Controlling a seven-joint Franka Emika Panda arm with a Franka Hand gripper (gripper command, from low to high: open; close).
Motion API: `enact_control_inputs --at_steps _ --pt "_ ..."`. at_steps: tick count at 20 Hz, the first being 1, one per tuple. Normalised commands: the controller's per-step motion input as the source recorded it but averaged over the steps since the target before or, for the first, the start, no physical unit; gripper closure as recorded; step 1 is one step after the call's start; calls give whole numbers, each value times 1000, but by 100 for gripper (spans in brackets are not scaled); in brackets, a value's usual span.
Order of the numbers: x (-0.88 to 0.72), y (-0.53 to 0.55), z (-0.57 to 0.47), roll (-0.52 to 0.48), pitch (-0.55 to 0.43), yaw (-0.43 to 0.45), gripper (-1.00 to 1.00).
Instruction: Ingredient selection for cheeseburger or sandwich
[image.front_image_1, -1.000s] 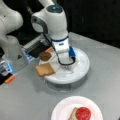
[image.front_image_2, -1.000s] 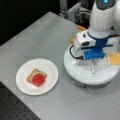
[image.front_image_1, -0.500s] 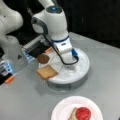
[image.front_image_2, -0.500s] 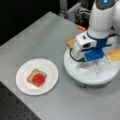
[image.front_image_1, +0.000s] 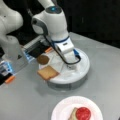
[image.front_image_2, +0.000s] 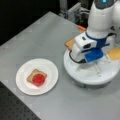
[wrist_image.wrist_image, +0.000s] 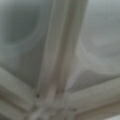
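My gripper (image.front_image_1: 70, 65) hangs low over the middle of the round white divided tray (image.front_image_1: 82, 72), and its hand hides the fingers in both front views. On the tray's left side lie a dark brown patty (image.front_image_1: 43, 59) and a tan toast square (image.front_image_1: 48, 72). In a front view the same toast (image.front_image_2: 70, 43) shows behind the gripper (image.front_image_2: 92, 65), and a yellow cheese square (image.front_image_2: 113, 53) lies at the tray's right. The sandwich (image.front_image_2: 37, 78), toast with a red tomato disc on it, sits on the white plate (image.front_image_2: 48, 83). The wrist view shows only the tray's white dividers (wrist_image.wrist_image: 60, 75), very close.
The plate (image.front_image_1: 62, 110) stands apart from the tray on the grey table. A second white robot base (image.front_image_1: 11, 50) with blue and orange parts stands at a front view's left. Dark equipment sits behind the tray (image.front_image_2: 100, 77).
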Motion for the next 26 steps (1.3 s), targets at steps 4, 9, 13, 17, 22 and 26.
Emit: enact_control_inputs --at_steps 4,9,13,17,22,26 --pt "190 212 16 -41 -79 335 -100" --pt "239 232 9 -35 -84 377 -100" --pt "263 233 5 -31 -88 342 -100" --pt "253 234 27 -28 -88 325 -100" --pt "253 241 32 -26 -92 353 -100" --pt "259 259 15 -25 -94 360 -100"
